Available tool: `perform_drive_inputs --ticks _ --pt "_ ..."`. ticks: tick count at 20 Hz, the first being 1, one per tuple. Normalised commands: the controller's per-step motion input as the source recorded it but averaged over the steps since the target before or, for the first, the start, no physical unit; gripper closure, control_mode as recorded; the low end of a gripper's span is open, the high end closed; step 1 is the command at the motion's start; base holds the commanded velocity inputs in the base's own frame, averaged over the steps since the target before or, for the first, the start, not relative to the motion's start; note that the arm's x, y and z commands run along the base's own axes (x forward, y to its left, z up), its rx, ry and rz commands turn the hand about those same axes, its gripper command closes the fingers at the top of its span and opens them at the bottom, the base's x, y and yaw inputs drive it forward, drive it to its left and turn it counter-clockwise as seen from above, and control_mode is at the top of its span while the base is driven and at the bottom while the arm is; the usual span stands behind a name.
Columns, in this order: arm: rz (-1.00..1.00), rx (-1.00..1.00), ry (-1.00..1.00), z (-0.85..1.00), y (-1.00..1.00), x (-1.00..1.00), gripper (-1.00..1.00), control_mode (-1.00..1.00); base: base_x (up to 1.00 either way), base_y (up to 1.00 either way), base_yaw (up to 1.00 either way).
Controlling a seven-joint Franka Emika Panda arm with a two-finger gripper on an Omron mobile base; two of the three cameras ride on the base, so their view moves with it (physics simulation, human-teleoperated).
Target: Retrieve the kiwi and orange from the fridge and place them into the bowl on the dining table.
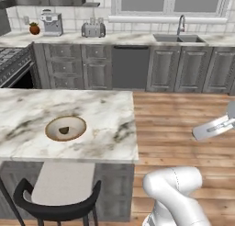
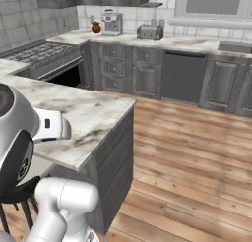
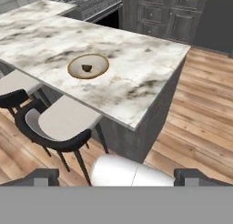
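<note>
Bowl (image 1: 65,128) sits on the marbled dining table (image 1: 105,124), toward the stool-side edge and well in from the end of the table that faces the open wood floor. Kiwi (image 1: 64,130) lies inside the bowl, near its centre (small dark oval, also seen in the hand view at (image 3: 86,68)). A stool (image 1: 57,193) with a pale seat stands just below the bowl's edge of the table. Claw (image 3: 116,176) fingers stand wide apart, nothing between them, off the table's edge above the floor.
</note>
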Motion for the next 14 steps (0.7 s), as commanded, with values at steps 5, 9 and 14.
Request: perform_drive_inputs --ticks 5,9,14 --pt "0.0 0.0 0.0 0.0 0.0 0.0 -1.0 1.0 0.0 -0.85 -0.39" --pt "0.0 0.0 0.0 0.0 0.0 0.0 -1.0 1.0 0.0 -0.84 -0.49" --pt "0.0 0.0 0.0 0.0 0.0 0.0 -1.0 1.0 0.08 -0.67 -0.44"
